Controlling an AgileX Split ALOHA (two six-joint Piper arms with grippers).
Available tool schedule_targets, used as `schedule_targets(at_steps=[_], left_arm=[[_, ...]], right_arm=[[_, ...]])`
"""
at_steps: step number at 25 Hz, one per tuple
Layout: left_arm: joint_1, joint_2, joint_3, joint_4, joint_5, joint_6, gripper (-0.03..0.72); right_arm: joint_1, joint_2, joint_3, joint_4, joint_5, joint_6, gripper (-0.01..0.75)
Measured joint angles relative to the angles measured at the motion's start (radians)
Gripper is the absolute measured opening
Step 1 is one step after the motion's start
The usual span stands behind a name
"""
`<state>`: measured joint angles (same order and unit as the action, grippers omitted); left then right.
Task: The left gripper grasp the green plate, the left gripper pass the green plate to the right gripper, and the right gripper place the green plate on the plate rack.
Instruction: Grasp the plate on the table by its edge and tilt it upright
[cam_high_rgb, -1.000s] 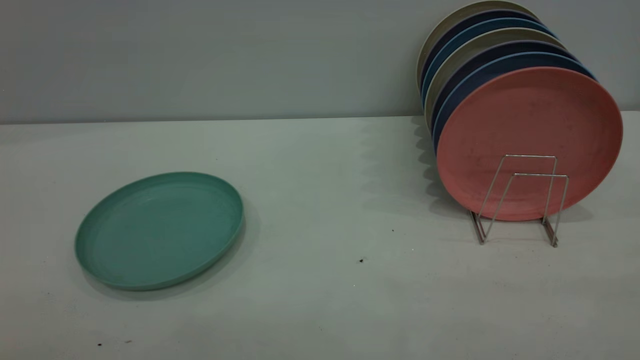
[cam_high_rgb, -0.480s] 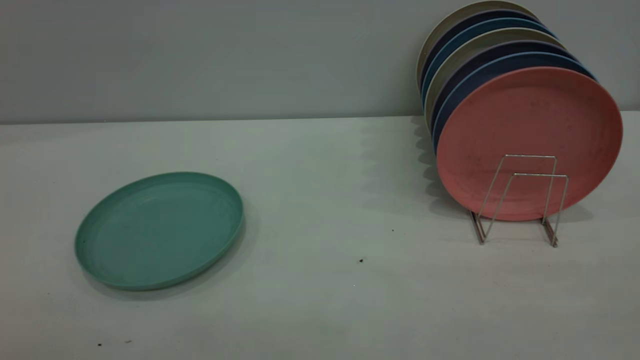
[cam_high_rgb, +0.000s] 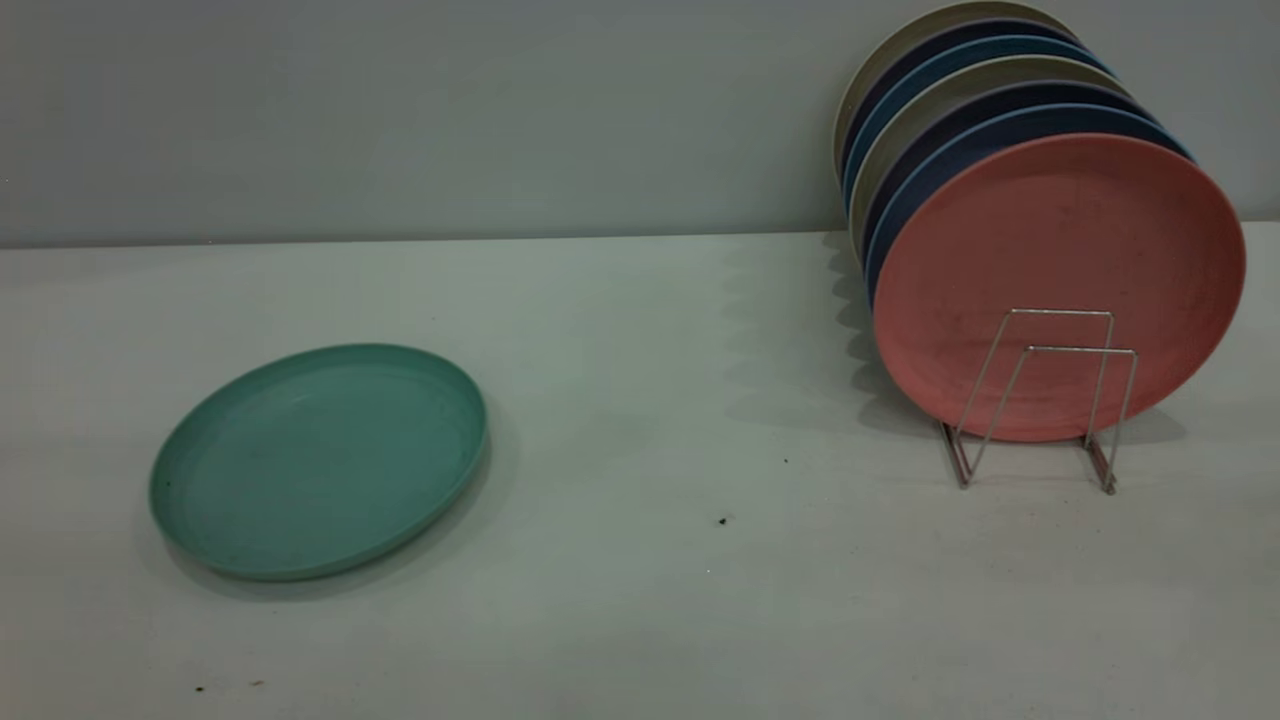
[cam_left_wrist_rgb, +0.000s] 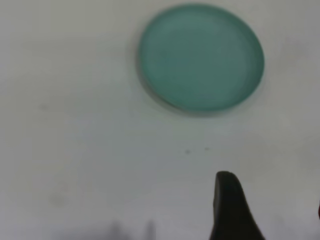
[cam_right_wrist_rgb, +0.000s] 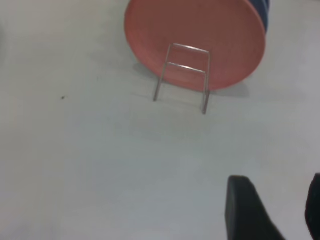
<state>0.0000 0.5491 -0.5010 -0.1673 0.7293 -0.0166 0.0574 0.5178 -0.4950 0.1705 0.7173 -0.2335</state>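
Note:
The green plate (cam_high_rgb: 318, 460) lies flat on the white table at the left, with nothing touching it. In the left wrist view the green plate (cam_left_wrist_rgb: 201, 57) is well ahead of my left gripper (cam_left_wrist_rgb: 272, 205), which is open over bare table; one finger (cam_left_wrist_rgb: 229, 202) shows fully, the other only as a sliver at the frame edge. The plate rack (cam_high_rgb: 1040, 400) stands at the right, its two front wire loops empty. My right gripper (cam_right_wrist_rgb: 277, 202) hovers open, short of the plate rack (cam_right_wrist_rgb: 182, 72). Neither gripper appears in the exterior view.
A salmon-pink plate (cam_high_rgb: 1060, 270) stands upright in the rack behind the empty loops, with several blue, purple and beige plates (cam_high_rgb: 960, 100) behind it. The pink plate (cam_right_wrist_rgb: 195, 30) also fills the rack in the right wrist view. A grey wall runs behind the table.

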Motion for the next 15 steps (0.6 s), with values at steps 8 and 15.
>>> schedule_targets(at_steps=[8, 15], left_arm=[[0.000, 0.524, -0.001, -0.329, -0.289, 0.197, 0.445], [0.000, 0.864, -0.004, -0.757, -0.489, 0.535, 0.445]], right_arm=[[0.000, 0.109, 0.000, 0.049, -0.025, -0.035, 0.311], [0.000, 0.109, 0.000, 0.057, -0.025, -0.046, 0.311]])
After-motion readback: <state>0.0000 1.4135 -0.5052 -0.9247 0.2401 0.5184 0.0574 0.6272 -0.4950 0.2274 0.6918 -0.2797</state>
